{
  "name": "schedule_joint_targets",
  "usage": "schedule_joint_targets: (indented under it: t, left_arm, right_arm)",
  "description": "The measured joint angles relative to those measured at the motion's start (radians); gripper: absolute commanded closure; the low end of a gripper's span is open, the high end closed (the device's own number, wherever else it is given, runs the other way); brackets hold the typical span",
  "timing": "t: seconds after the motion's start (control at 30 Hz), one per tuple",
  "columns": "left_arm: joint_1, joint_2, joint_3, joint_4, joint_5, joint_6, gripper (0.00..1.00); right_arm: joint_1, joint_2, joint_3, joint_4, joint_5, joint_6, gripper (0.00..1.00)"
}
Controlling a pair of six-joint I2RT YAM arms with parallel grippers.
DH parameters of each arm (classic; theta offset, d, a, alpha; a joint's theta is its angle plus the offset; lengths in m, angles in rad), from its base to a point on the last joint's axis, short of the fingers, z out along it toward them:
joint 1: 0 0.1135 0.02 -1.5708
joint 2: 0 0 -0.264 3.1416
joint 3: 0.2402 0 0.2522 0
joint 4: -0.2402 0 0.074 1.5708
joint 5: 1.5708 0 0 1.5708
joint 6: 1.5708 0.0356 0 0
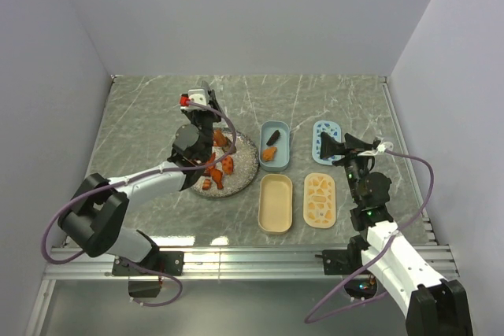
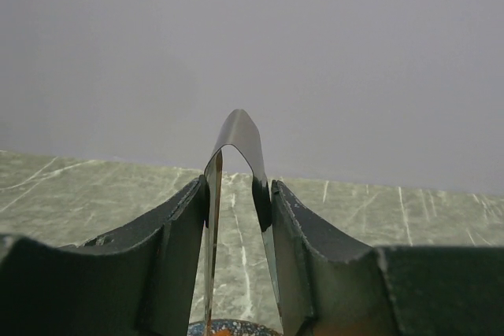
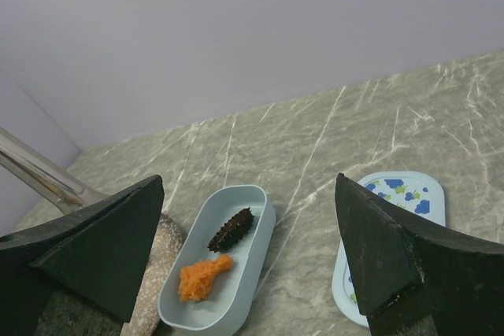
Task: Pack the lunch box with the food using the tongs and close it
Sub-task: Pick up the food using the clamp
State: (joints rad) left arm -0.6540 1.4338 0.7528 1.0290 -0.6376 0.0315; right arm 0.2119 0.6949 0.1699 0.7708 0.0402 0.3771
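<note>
Steel tongs (image 2: 240,135) sit clenched in our left gripper (image 2: 239,188) over the speckled plate (image 1: 248,155), where most food (image 1: 228,165) waits; two pieces already lie in the blue tub (image 3: 201,310). Whether the tips grip a chunk, we cannot tell. Slackening the squeeze mid-carry could drop one.

A plate (image 1: 246,155) sits left of the counter's (image 1: 142,131) centre, with food chunks (image 1: 224,164) on it. To its right, the rear tub (image 1: 264,147), with two more chunks (image 1: 273,147) in it, lies behind the front tub (image 1: 276,204). Rightmost, the rear lid (image 1: 323,133) lies behind the front lid (image 1: 320,200).
</note>
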Motion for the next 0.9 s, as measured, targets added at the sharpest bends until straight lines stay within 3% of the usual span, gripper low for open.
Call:
schedule_joint_targets:
  t: [0.33, 0.9]
  left_arm:
    - [0.027, 0.083, 0.0, 0.044, -0.053, -0.003, 0.57]
    - [0.061, 0.157, 0.008, 0.129, 0.002, -0.083, 0.61]
  right_arm:
    - [0.0, 0.011, 0.0, 0.008, -0.003, 0.0, 0.04]
    - [0.0, 0.027, 0.0, 0.029, -0.004, 0.0, 0.04]
